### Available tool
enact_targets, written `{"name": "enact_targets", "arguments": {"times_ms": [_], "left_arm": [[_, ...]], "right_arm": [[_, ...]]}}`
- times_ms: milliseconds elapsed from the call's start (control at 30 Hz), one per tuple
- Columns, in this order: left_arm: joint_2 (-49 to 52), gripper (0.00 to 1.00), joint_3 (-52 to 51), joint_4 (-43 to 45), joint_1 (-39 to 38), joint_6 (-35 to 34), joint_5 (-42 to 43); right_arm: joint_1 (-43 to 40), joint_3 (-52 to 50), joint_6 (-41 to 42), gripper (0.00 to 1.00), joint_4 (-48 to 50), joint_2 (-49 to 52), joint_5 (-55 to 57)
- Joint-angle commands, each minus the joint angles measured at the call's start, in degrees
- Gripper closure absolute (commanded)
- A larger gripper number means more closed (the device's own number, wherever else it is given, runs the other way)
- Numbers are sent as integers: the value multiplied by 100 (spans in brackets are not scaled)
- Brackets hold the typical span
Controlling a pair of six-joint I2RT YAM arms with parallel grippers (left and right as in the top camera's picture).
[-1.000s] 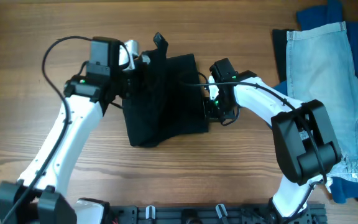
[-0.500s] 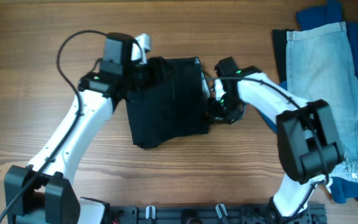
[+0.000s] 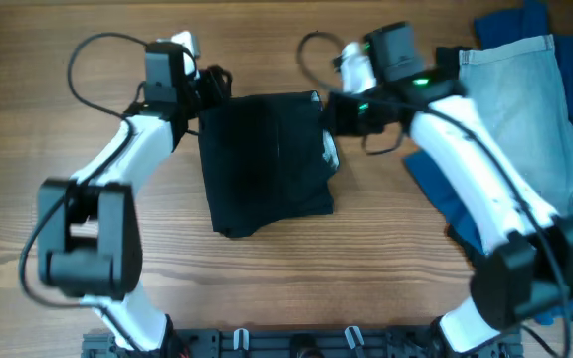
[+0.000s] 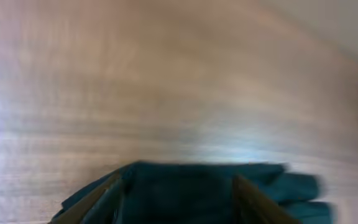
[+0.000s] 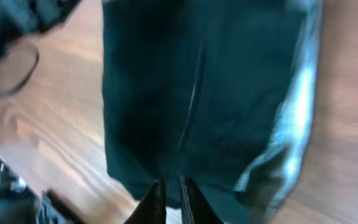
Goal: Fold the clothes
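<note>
Both arms have swung up toward the far edge since the earlier frame; right gripper (image 3: pixel 334 107) left the black garment's (image 3: pixel 267 164) right side and sits at its far right corner, left gripper (image 3: pixel 210 85) at the far left corner. Garment lies flat, mid-table (image 3: pixel 267 288), well apart from the denim pile (image 3: pixel 520 109). Left jaws are spread wide over dark cloth. Right fingers (image 5: pixel 157 198) are nearly together; can't tell if cloth is pinched.
</note>
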Motion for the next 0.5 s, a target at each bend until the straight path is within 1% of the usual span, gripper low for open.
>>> {"name": "enact_targets", "arguments": {"times_ms": [0, 67, 133, 167, 267, 300, 400, 433, 467], "left_arm": [[485, 44, 44, -173, 52, 160, -103], [658, 43, 44, -485, 59, 162, -170], [693, 42, 44, -861, 76, 162, -463], [693, 35, 44, -1200, 107, 162, -678], [693, 34, 44, -2098, 247, 157, -826], [693, 35, 44, -2339, 282, 157, -826], [693, 42, 44, -3729, 354, 109, -772], [693, 46, 44, -3998, 352, 109, -640], [693, 51, 44, -4363, 345, 109, -306]], "right_arm": [[516, -256, 103, 91, -140, 754, -190], [743, -295, 229, 95, -389, 1137, -149], [922, -389, 398, 95, -511, 1434, -83], [990, -501, 636, 96, -535, 1545, 105], [1021, -852, 955, 95, -518, 1709, 605], [1001, -938, 960, 95, -501, 1711, 748], [811, -1113, 1250, 95, -557, 1711, 1716], [732, -1113, 1248, 95, -522, 1711, 1910], [553, -1108, 1244, 96, -385, 1709, 2284]]}}
